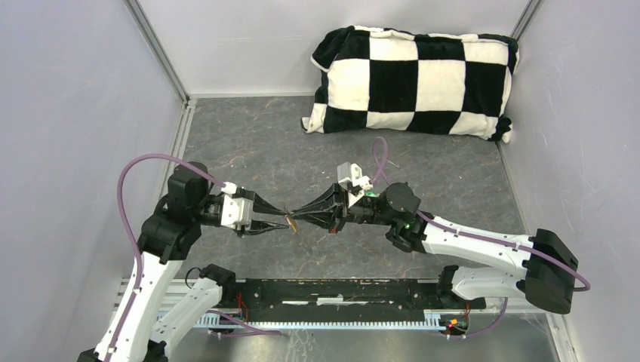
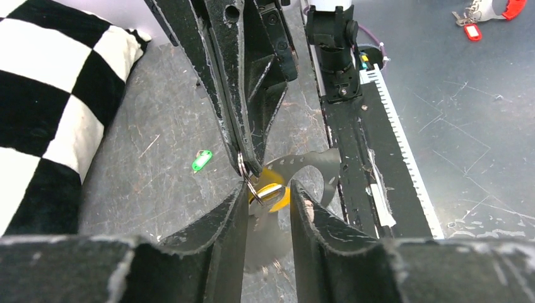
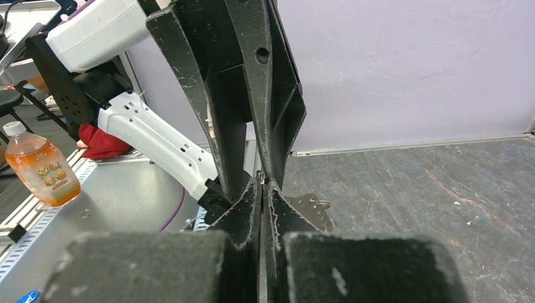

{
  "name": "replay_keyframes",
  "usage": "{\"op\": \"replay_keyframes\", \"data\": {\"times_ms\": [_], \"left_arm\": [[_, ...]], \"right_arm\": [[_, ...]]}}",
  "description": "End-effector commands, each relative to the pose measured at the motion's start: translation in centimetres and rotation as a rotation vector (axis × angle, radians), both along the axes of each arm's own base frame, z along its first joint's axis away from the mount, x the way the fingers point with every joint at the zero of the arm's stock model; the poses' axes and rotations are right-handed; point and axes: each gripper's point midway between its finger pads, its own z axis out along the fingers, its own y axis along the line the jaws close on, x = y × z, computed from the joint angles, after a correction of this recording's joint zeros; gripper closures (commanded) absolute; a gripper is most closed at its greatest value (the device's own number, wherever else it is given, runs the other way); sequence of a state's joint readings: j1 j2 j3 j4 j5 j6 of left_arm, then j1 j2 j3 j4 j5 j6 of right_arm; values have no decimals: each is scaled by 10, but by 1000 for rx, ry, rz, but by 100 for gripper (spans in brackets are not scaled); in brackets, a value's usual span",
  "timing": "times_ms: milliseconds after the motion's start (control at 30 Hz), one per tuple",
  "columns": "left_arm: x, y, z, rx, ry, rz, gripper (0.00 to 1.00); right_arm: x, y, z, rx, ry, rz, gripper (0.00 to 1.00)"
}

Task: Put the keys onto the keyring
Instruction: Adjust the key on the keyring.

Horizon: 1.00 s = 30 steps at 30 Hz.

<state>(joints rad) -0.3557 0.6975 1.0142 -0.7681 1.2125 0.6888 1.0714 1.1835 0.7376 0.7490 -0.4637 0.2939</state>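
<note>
Two arms meet tip to tip above the table [image 1: 249, 143]. The right gripper [image 3: 264, 189] is clenched on the keyring [image 2: 242, 166]. The left gripper [image 2: 268, 196] flanks the yellow key [image 2: 277, 192]; whether it grips is unclear. Likely risk: a slack hold or slight misalignment drops the key or tugs the keyring free. Counted: one pillow [image 1: 411, 79], two arms, one keyring, at least three keys. The green key [image 2: 202, 160] lies on the table near the pillow.

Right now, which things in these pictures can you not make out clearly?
Keyring: the left wrist view shows only a short piece; the right gripper covers the rest.
Yellow key: partly behind the left gripper; no blade seen, and whether it is on the ring is unclear.
Green key: too small to show its metal part.
Top view: the meeting point is too small.
</note>
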Motion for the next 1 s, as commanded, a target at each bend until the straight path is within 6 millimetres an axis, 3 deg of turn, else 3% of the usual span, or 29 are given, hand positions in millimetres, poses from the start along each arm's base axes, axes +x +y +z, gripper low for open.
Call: {"op": "replay_keyframes", "data": {"times_ms": [0,133,433,600,800,967], "left_arm": [[1,-1,-3,5,38,11,66],[4,0,-9,16,43,29,74],[3,0,-11,17,64,30,74],[4,0,-14,23,63,35,79],[0,2,-19,20,36,27,73],[-5,2,-18,10,32,12,53]], "right_arm": [[-2,3,33,65,-71,4,100],[-3,4,33,58,-79,5,100],[-4,8,29,24,-93,0,100],[-5,8,29,18,-93,-1,100],[-2,7,32,34,-62,-18,100],[-3,7,38,77,-25,-13,100]]}}
